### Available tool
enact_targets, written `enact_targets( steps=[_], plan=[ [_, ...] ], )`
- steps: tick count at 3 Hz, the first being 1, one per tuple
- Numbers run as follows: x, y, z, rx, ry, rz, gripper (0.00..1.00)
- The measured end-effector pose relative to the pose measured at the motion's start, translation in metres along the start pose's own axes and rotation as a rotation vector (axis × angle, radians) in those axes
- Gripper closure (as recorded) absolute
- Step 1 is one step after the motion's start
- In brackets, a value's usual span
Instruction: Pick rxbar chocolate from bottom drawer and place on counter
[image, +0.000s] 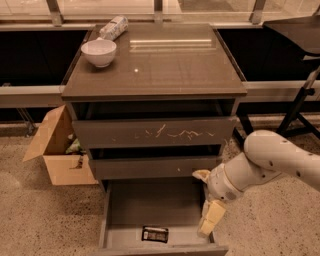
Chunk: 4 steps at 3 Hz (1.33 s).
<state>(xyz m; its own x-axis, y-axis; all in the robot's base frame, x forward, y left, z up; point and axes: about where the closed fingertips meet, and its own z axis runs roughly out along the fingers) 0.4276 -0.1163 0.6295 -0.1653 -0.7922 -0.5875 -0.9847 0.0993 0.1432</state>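
Camera view, arm (280, 160) bent, claw (205, 203) over bottom drawer (150, 205)

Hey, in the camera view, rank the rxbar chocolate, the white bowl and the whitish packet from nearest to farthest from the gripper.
The gripper hangs, fingers apart, over the bottom drawer's right side.
1. rxbar chocolate, on the drawer floor near the front.
2. white bowl, on the counter's far left corner.
3. whitish packet, behind the bowl at the counter's rear edge.
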Motion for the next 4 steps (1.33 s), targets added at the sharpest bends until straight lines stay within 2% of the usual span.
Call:
enact_targets(
  steps=[1, 2, 3, 4],
  plan=[
    [0.008, 0.003, 0.01, -0.02, -0.001, 0.019, 0.0],
    [0.014, -0.012, 0.026, -0.021, -0.021, 0.016, 0.0],
    [0.049, -0.048, 0.107, -0.071, -0.04, 0.022, 0.0],
    [0.074, -0.08, 0.192, -0.129, -0.031, 0.019, 0.0]
  ],
)
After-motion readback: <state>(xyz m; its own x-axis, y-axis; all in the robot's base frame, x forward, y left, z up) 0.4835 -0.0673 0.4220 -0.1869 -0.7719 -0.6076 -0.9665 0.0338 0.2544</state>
